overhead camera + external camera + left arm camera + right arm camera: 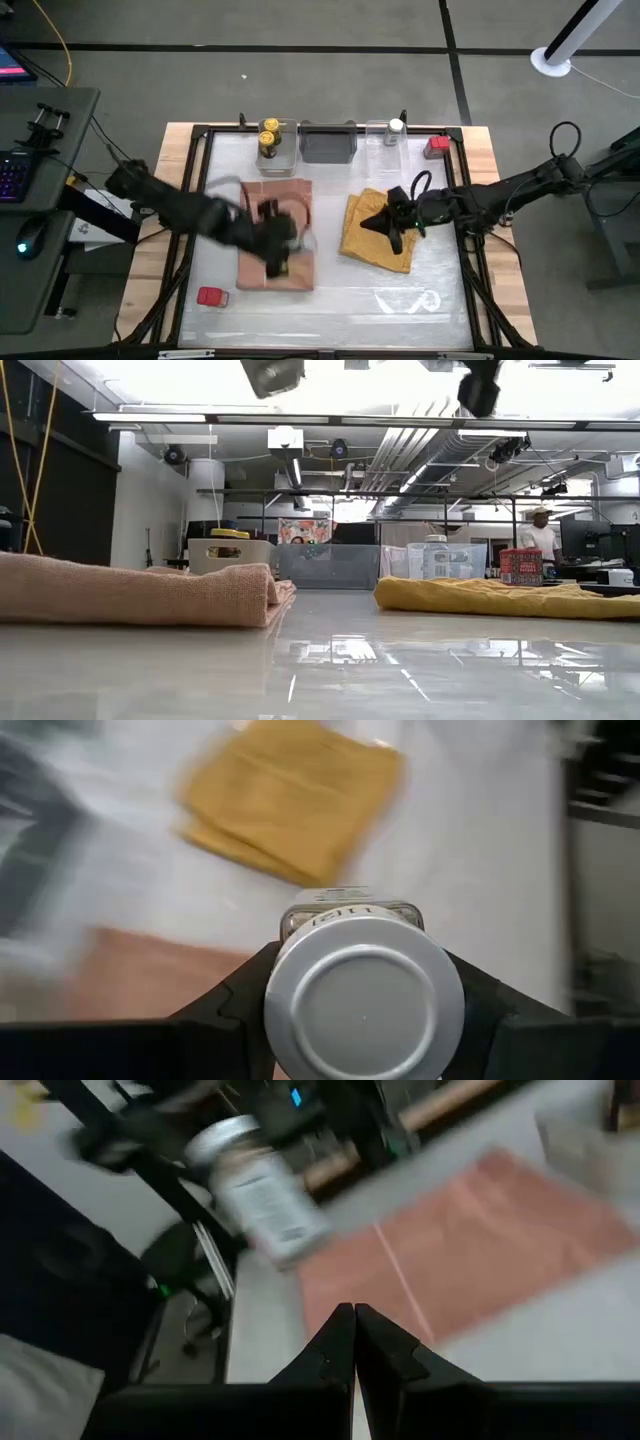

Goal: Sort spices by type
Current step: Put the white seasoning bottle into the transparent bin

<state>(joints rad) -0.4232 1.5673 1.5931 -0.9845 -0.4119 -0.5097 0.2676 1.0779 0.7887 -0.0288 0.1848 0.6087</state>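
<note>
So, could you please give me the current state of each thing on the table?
Left claw: shut on a silver-topped shaker, lifted over the pink cloth.
Right claw: shut, empty, over the mustard cloth.
Yellow-lidded jars: in the left bin.
Second shaker: in the right bin.
Red tins: loose on the table.

shaker label (pixel 350 915): print visible just under the silver cap, centre of left wrist frame — too blurred to read
shaker label, right wrist view (pixel 265 1195): upper left — dark lines of print, unreadable
elsewhere: nothing legible
</note>
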